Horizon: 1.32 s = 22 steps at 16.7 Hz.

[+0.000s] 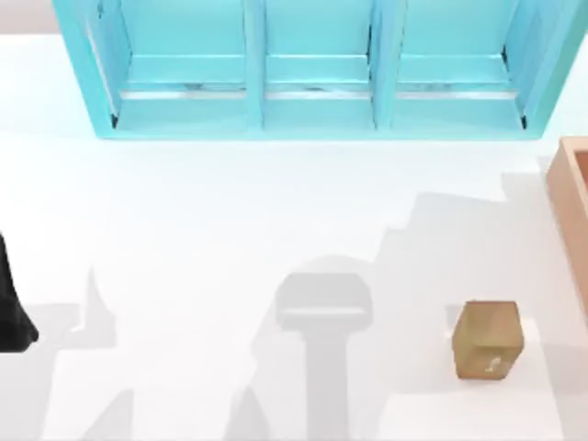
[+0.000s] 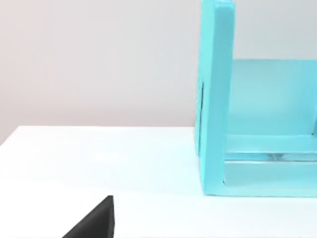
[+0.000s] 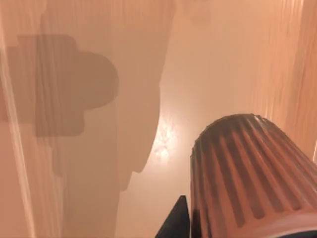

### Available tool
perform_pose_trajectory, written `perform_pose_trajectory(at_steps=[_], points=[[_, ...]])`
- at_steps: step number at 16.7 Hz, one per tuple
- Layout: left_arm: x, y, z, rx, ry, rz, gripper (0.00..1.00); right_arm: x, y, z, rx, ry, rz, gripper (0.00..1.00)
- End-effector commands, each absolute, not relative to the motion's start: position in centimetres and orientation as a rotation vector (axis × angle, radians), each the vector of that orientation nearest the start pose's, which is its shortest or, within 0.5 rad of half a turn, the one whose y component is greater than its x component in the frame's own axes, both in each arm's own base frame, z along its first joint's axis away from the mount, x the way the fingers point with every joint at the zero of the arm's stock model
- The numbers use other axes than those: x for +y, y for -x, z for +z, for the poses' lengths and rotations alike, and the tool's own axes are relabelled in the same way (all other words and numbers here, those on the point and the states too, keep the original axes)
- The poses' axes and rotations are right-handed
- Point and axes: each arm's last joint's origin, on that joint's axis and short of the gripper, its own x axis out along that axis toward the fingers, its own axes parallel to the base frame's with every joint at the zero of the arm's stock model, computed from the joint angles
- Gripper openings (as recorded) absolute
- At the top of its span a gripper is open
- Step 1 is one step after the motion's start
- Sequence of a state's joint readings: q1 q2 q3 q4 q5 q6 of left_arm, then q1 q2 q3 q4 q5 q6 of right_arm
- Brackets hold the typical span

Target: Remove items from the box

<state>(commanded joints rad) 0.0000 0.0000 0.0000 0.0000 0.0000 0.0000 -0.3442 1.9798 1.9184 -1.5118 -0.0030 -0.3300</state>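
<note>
Items number two: one cube (image 1: pixel 488 339) upright near the bench's (image 1: pixel 230 239) right edge, one ribbed can (image 3: pixel 250 173) lying on its side inside the box (image 1: pixel 571 193). Right tool (image 3: pixel 174 223) beside the can, grip unclear; left arm (image 1: pixel 11 303) at the bench's left edge.

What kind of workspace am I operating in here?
Most likely a rendered tabletop test scene: a plain white table, a turquoise shelf unit at its far edge, and a wooden box at the right holding a ribbed can, with a cardboard cube already outside.
</note>
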Motion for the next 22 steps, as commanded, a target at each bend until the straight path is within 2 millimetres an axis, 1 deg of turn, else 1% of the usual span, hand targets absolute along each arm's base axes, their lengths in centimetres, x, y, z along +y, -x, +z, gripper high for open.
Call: perform_pose_trajectory(at_steps=[2, 4, 6, 8, 9, 10, 12, 14, 15, 17, 19, 20, 22], points=[[-0.1, -10.6, 16.0, 0.000, 0.000, 0.000, 1.00, -11.2, -35.9, 28.7, 1.566, -0.008, -0.004, 0.00], [-0.1, -10.6, 16.0, 0.000, 0.000, 0.000, 1.00, -8.6, -36.0, 28.4, 1.562, -0.008, -0.004, 0.00], [-0.1, -10.6, 16.0, 0.000, 0.000, 0.000, 1.00, -4.8, -35.8, 27.7, 1.566, -0.008, -0.003, 0.00], [-0.1, -10.6, 16.0, 0.000, 0.000, 0.000, 1.00, -0.2, -35.1, 26.7, 1.576, -0.009, -0.002, 0.00], [-0.1, -10.6, 16.0, 0.000, 0.000, 0.000, 1.00, 2.2, -34.4, 26.2, 1.582, -0.009, -0.002, 0.00], [-0.1, -10.6, 16.0, 0.000, 0.000, 0.000, 1.00, 4.6, -33.5, 25.6, 1.589, -0.008, -0.003, 0.00], [-0.1, -10.6, 16.0, 0.000, 0.000, 0.000, 1.00, 9.2, -31.0, 24.4, 1.600, -0.004, -0.007, 0.00], [-0.1, -10.6, 16.0, 0.000, 0.000, 0.000, 1.00, 12.9, -27.9, 23.2, 1.606, 0.001, -0.013, 0.00], [-0.1, -10.6, 16.0, 0.000, 0.000, 0.000, 1.00, 14.4, -26.3, 22.6, 1.605, 0.003, -0.015, 0.00], [-0.1, -10.6, 16.0, 0.000, 0.000, 0.000, 1.00, 16.6, -23.1, 21.6, 1.597, 0.003, -0.014, 0.00], [-0.1, -10.6, 16.0, 0.000, 0.000, 0.000, 1.00, 17.8, -20.3, 20.8, 1.585, -0.002, -0.010, 0.00], [-0.1, -10.6, 16.0, 0.000, 0.000, 0.000, 1.00, 18.1, -19.2, 20.4, 1.579, -0.005, -0.007, 0.00], [-0.1, -10.6, 16.0, 0.000, 0.000, 0.000, 1.00, 18.4, -18.1, 20.1, 1.570, -0.012, -0.001, 0.00]])
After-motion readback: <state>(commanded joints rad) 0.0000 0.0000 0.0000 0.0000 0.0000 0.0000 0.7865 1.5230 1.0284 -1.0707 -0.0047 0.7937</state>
